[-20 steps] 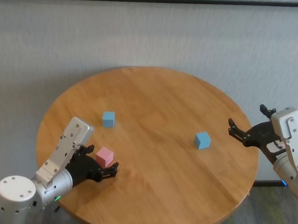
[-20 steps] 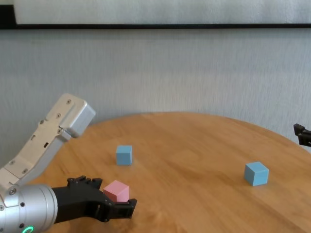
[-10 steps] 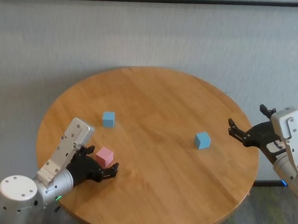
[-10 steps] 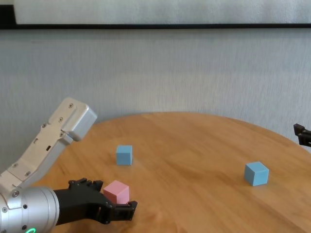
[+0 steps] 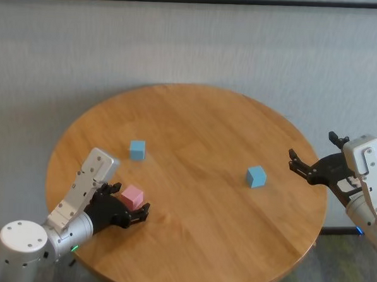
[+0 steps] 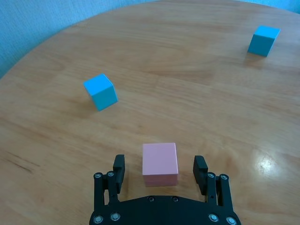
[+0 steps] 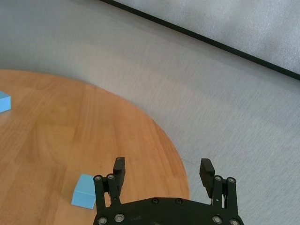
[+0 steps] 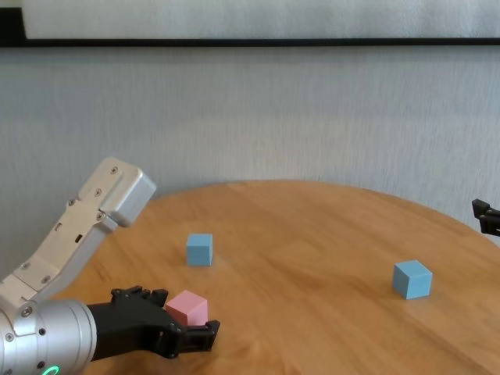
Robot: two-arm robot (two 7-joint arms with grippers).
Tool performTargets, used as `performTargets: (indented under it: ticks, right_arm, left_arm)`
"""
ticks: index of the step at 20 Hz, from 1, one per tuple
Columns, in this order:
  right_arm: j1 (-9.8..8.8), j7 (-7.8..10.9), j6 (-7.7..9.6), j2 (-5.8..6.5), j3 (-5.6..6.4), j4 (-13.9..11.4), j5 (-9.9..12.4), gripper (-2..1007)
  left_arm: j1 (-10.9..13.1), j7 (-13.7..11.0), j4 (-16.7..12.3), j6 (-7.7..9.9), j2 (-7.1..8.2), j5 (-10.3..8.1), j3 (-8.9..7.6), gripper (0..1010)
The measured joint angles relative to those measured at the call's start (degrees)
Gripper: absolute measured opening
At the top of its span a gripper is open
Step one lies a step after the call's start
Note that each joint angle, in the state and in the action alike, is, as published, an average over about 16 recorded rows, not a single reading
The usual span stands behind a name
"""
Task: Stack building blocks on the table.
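Left gripper, at seven o'clock on the table, has lowered slightly around the pink block, fingers spread, untouching: grasp imminent. Right gripper idles, spread.

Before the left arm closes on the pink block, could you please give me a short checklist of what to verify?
1. Pink block sits between the left end effector fingers: ok.
2. Fingers apart, gaps on both sides of the block: ok.
3. Pink block flat on the table, nothing stacked: ok.
4. Nearer blue block stands apart from the end effector: ok.
5. Right end effector open at the table's right edge, away from the other blue block: ok.
6. Fingertips low enough for a firm grip: ok.
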Motion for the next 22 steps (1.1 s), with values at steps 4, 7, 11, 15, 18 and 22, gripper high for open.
performTargets:
  ticks: [4,7,11,15,18,22]
  right_arm:
    - [0.00,0.00,0.00,0.00,0.00,0.00,0.00,1005]
    - [0.00,0.00,0.00,0.00,0.00,0.00,0.00,1005]
    - [0.00,0.00,0.00,0.00,0.00,0.00,0.00,1005]
    - [0.00,0.00,0.00,0.00,0.00,0.00,0.00,1005]
    - [0.00,0.00,0.00,0.00,0.00,0.00,0.00,1005]
    - [0.00,0.00,0.00,0.00,0.00,0.00,0.00,1005]
  left_arm:
    - [0.01,-0.17,0.26,-0.28,-0.35,0.51,-0.33,838]
    - [0.07,-0.29,0.38,-0.44,-0.61,0.93,-0.60,748]
    - [0.22,-0.43,0.45,-0.61,-0.92,1.47,-1.03,617]
    - [0.37,-0.55,0.29,-0.67,-1.18,2.06,-1.45,512]
    - [0.40,-0.71,-0.05,-0.72,-1.34,2.60,-1.70,455]
    - [0.16,-1.11,-0.75,-0.84,-1.54,3.44,-1.84,413]
